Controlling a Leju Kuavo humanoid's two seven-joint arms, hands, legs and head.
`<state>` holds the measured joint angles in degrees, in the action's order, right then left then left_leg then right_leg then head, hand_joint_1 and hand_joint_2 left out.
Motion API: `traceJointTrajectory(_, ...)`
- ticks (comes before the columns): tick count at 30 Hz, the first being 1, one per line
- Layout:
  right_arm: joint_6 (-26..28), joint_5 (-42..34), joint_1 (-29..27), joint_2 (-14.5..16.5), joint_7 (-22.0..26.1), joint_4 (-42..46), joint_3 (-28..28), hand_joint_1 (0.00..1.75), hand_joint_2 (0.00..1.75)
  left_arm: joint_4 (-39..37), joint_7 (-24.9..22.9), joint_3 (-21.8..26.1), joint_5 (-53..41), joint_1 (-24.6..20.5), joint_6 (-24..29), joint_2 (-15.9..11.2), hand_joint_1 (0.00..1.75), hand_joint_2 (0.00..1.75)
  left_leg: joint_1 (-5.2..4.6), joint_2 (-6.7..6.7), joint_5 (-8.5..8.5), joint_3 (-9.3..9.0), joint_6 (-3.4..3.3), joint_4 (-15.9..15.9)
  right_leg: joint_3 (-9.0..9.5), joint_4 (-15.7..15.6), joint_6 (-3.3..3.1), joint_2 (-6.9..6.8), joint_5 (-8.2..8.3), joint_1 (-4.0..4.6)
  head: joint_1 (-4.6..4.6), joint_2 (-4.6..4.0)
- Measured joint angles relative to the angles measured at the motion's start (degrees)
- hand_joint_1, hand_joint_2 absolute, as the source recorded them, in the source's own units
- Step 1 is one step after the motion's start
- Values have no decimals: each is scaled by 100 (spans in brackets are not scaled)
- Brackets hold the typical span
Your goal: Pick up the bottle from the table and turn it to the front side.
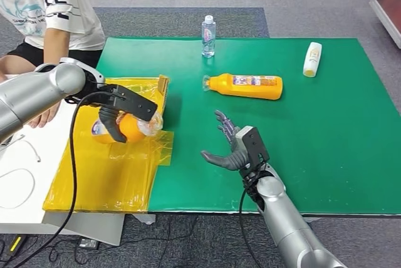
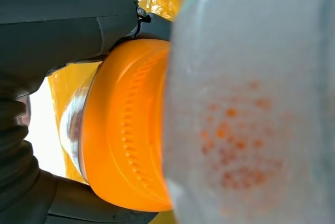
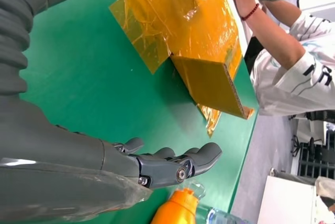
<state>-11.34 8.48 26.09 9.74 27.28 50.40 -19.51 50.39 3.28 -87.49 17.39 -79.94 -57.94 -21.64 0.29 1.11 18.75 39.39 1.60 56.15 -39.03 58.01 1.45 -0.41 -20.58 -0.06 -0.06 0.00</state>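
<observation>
My left hand (image 1: 118, 108) grips an orange bottle (image 1: 131, 128) held on its side just above the yellow sheet (image 1: 104, 177). In the left wrist view the bottle's orange body (image 2: 126, 130) sits between the dark fingers, with a blurred pale part (image 2: 253, 109) close to the lens. My right hand (image 1: 232, 149) hovers open over the green mat (image 1: 331, 136), fingers spread, holding nothing; the right wrist view shows it (image 3: 158, 164) above the mat. A second orange bottle (image 1: 248, 85) lies on its side on the mat, beyond my right hand.
A clear water bottle (image 1: 208, 35) stands at the mat's far edge. A small white bottle (image 1: 312, 59) lies at the far right. A cardboard piece (image 1: 163, 86) edges the yellow sheet. A person (image 1: 52, 5) sits at the far left, one arm near my left arm.
</observation>
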Motion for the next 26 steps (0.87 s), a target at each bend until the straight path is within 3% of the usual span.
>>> traceJointTrajectory(1, -4, -1, 4, 1, 0, 0, -5, 0, 175, -9, 19, 0, 13, 1, 3, -1, 0, 175, 0, 0, 0, 0, 0, 0, 1, 0, 0, 0, 0, 0, 1, 0)
traceJointTrajectory(26, 33, -77, 51, -51, 17, 1, -51, 0, 175, -121, 210, -1, 111, -1, 185, -118, 0, 175, 0, 0, -2, -1, 1, 0, 2, 0, 0, 0, 0, 0, -1, 0)
